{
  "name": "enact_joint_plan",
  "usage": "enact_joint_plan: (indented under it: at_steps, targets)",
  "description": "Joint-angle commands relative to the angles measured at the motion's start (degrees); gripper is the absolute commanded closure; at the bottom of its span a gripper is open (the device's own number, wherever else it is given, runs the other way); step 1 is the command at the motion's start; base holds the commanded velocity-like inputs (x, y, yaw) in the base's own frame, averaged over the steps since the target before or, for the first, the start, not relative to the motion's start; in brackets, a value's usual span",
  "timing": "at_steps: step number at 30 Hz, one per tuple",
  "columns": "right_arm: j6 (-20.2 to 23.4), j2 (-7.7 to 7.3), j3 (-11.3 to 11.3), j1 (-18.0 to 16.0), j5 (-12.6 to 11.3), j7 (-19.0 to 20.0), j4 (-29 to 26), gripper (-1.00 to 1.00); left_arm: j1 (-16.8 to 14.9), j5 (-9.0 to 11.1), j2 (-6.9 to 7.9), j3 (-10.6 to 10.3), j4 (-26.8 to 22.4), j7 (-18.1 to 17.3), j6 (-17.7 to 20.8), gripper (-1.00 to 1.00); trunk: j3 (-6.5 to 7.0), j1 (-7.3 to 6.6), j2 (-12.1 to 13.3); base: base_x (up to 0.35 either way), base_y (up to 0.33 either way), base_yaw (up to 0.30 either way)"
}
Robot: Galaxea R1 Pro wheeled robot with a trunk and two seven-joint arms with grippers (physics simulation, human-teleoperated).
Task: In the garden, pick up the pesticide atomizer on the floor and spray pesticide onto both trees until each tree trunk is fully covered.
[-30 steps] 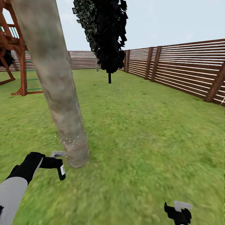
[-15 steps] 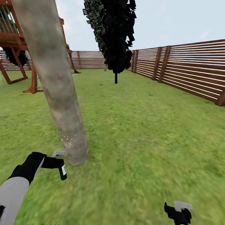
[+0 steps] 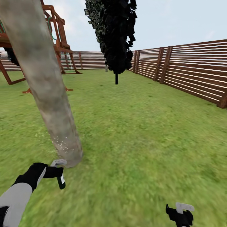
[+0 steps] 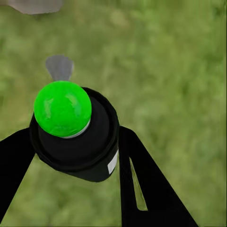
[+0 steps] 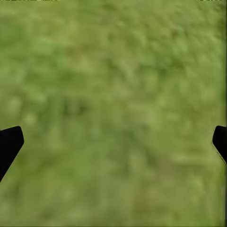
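A thick, smooth grey-tan tree trunk (image 3: 47, 94) leans up to the left from its base in the lawn, at the left of the head view. White specks dot its bark low down. Just short of that base, my left gripper (image 3: 56, 172) is shut on the pesticide atomizer (image 3: 61, 182), a dark bottle hanging below the fingers. In the left wrist view, the atomizer (image 4: 78, 142) shows a bright green top and a black body, clamped between two black fingers (image 4: 142, 184). My right gripper (image 3: 180, 214) is low at the right, over grass. It is open and empty (image 5: 113, 142).
A dark cypress-like tree (image 3: 115, 37) stands mid-lawn ahead. A brown slat fence (image 3: 189, 72) runs along the right and the back. A wooden play tower (image 3: 55, 37) stands behind the trunk at left. Green grass (image 3: 142, 142) stretches wide to the right of the trunk.
The trunk has shifted a little left in view, so the camera has moved: the play tower now shows right of the trunk. My left gripper, with the atomizer, sits slightly lower in view. The right gripper looks unchanged.
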Motion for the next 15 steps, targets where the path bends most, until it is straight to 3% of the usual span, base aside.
enact_joint_plan:
  at_steps: [1, 7, 15]
  targets:
    - [0.0, 0.03, 0.0, 0.0, 0.0, 0.0, 0.0, -1.00, 0.3, 0.3, -0.02, 0.8, 0.1, 0.8, -0.8, 1.00, 0.00, 0.00, 0.0, 0.000, -0.277, 0.187]
    - [0.0, 0.21, 0.0, 0.0, 0.0, 0.0, 0.0, -1.00, 4.7, 0.5, -0.03, 1.7, 0.2, 1.8, -2.1, 1.00, 0.00, 0.00, 0.0, 0.204, -0.194, 0.254]
    - [0.0, 0.24, 0.0, 0.0, 0.0, 0.1, 0.0, -1.00, 5.0, 0.5, -1.22, 1.7, 0.2, 1.8, -2.1, 1.00, 0.00, 0.00, 0.0, 0.279, -0.149, 0.027]
